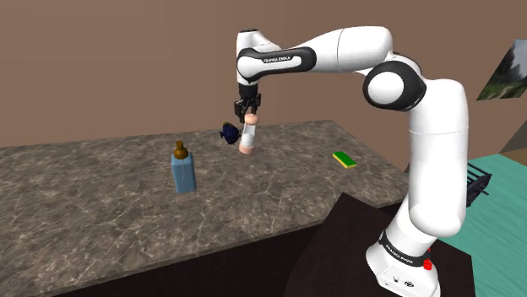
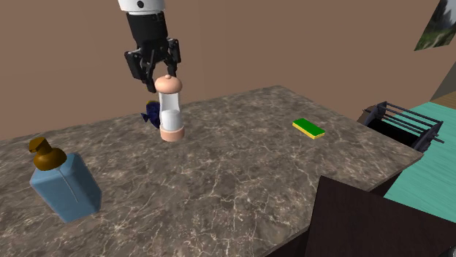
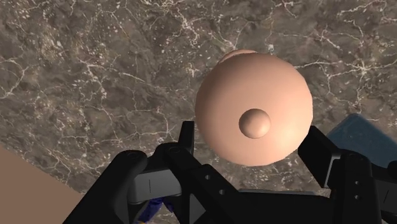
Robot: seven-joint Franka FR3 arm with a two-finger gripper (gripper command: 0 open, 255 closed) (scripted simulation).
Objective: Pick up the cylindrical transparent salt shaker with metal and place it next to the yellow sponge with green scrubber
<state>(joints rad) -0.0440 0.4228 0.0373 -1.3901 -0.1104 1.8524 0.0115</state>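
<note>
Marbled counter [image 2: 241, 175]; gripper [image 2: 162, 77] flanks salt shaker [image 2: 170, 109], contact unclear, blue thing [image 2: 151, 111] half-hidden

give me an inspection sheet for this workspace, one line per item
surface: marbled grey-brown counter
job's things: shaker with peach cap and base, upright near the counter's far edge; yellow-and-green sponge lying flat, well apart from it toward the second exterior view's right
clutter: blue bottle with brown cap; small dark blue thing just behind the shaker, too hidden to name
grippers: gripper at the shaker, fingers on either side of its cap, contact unclear
cables: nothing seen
surroundings: brown wall; black rack beyond the counter's end; teal floor; dark stand
</note>
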